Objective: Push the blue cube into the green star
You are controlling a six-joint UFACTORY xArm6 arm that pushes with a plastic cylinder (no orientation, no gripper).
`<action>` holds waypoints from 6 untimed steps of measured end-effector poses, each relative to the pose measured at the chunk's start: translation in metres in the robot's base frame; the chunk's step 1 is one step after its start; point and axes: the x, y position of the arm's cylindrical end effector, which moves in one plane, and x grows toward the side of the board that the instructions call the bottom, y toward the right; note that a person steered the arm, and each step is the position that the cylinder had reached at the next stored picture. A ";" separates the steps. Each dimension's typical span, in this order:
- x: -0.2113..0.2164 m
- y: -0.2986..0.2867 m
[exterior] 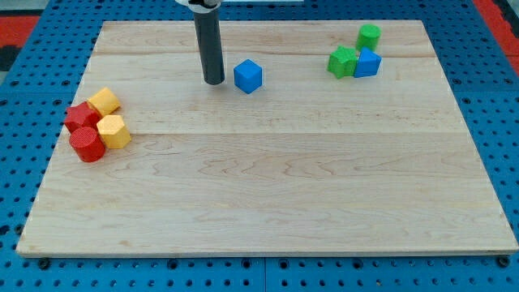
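Observation:
The blue cube (248, 76) sits on the wooden board in the upper middle of the view. My tip (214, 82) rests on the board just left of it, with a small gap between them. The green star (343, 62) lies toward the view's upper right, well to the right of the blue cube. A second blue block (367, 63) touches the star's right side, and a green cylinder (369, 36) stands just above that pair.
At the view's left edge is a tight cluster: a yellow block (105, 100), a yellow hexagonal block (113, 131), a red star-like block (81, 116) and a red cylinder (87, 145). The wooden board (268, 195) lies on a blue pegboard surface.

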 end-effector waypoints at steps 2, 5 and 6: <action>-0.004 0.116; 0.032 0.129; -0.004 0.157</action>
